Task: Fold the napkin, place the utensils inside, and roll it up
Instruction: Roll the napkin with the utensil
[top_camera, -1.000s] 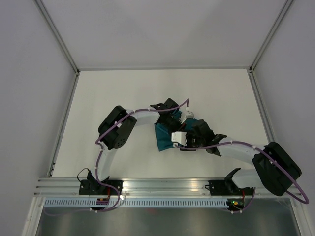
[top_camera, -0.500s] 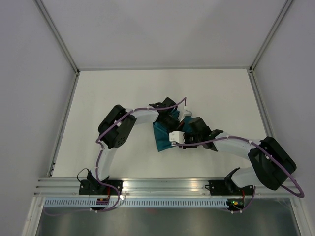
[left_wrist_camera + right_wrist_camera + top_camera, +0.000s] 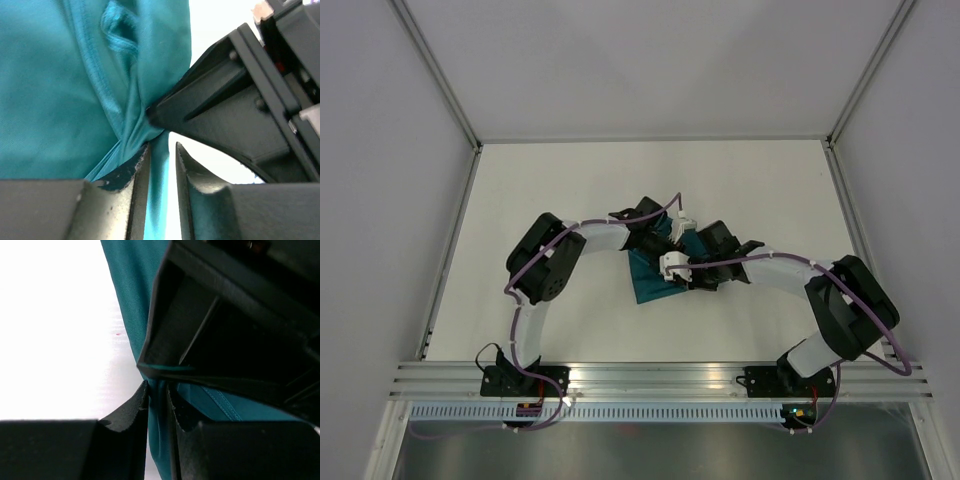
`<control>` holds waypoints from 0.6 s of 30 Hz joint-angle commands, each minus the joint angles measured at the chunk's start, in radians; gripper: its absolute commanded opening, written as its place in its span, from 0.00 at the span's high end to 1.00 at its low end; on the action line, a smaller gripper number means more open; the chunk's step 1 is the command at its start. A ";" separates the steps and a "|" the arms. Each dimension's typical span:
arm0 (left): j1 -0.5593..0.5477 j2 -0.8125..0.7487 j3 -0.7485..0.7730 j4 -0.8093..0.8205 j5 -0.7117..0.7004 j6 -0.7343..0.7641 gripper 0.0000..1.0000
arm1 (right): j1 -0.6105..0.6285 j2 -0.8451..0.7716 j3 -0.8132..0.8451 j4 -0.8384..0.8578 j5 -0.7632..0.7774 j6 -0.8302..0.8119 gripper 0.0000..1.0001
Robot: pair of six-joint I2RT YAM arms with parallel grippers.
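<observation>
Both arms are packed nose to nose over the middle of the table point(image 3: 560, 190). The napkin point(image 3: 648, 284) lies gathered beneath them, a teal patch showing just near and left of the two wrists.

Look at the right gripper point(image 3: 157, 388). It is narrow, and a thin ridge of teal cloth fills the slot between its jaws, so that is a pinch. The left wrist view backs this up, because the fabric draws into tight wrinkles that all run to the tip of that black claw. The cloth is under pull there.

Now the left gripper point(image 3: 161, 152). Its jaws stand a little apart, and a strip of napkin runs through the gap with bright table showing beside it. My read is that it straddles the edge loosely and is not clamped.

Why so close together? It looks like both claws are working the same edge. One secures the fabric so the other can reset without the fold falling open. The cloth is matt and woven, but a loose hold could still slip.

As for the utensils, none are in view. I can't tell whether they are under the arms, inside the cloth or elsewhere. The napkin covers little of the table and looks bunched, so folding seems well along, but I can't say whether rolling has started.
</observation>
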 commanded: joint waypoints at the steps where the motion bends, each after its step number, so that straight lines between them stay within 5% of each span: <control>1: 0.036 -0.072 -0.042 0.085 -0.089 -0.088 0.66 | -0.032 0.083 0.010 -0.206 -0.022 -0.026 1.00; 8: 0.080 -0.187 -0.123 0.200 -0.279 -0.186 0.64 | -0.051 0.157 0.087 -0.318 -0.069 -0.058 0.99; 18: 0.134 -0.624 -0.461 0.540 -0.875 -0.427 0.63 | -0.143 0.375 0.319 -0.638 -0.198 -0.175 0.99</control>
